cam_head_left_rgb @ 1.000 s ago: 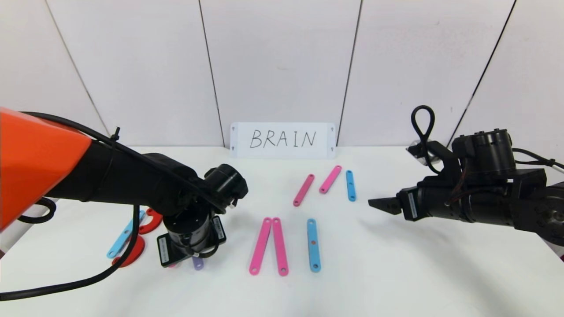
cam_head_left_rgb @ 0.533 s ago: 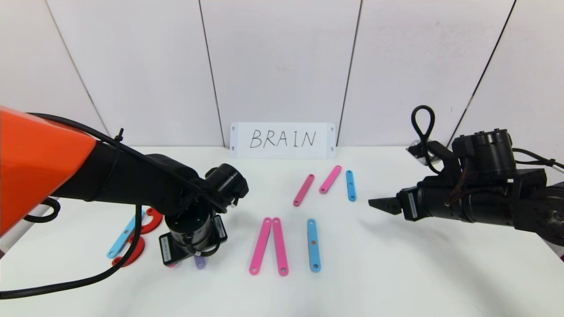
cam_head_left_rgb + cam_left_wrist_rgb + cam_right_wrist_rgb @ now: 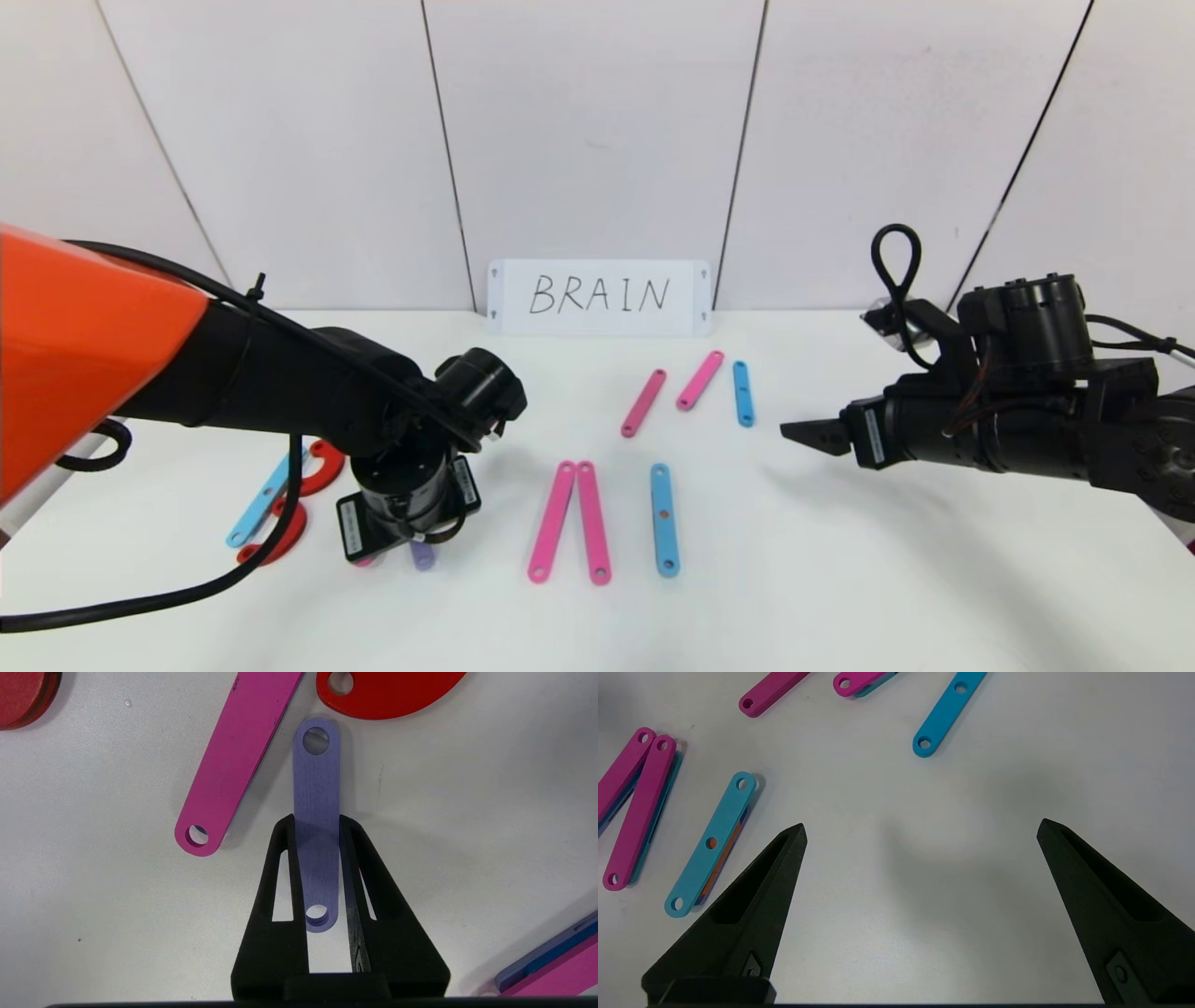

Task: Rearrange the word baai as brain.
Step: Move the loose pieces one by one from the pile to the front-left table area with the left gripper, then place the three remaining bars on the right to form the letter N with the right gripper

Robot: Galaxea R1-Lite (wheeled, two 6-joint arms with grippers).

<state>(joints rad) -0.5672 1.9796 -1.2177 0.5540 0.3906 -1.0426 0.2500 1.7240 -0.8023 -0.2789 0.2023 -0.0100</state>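
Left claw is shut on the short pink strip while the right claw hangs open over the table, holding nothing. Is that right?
Not quite. The left claw is shut on the short purple strip, not a pink one; the pink strip lies beside it, ungripped, as the left wrist view shows. The rest stands: the right claw hangs open over the table, holding nothing.

From my console the purple strip [image 3: 316, 812] shows a matt, finely grained face like wood, the pink strip [image 3: 233, 760] a smoother matt one, the red curve [image 3: 387, 693] looks slicker, and the table [image 3: 467, 812] plain matt white.
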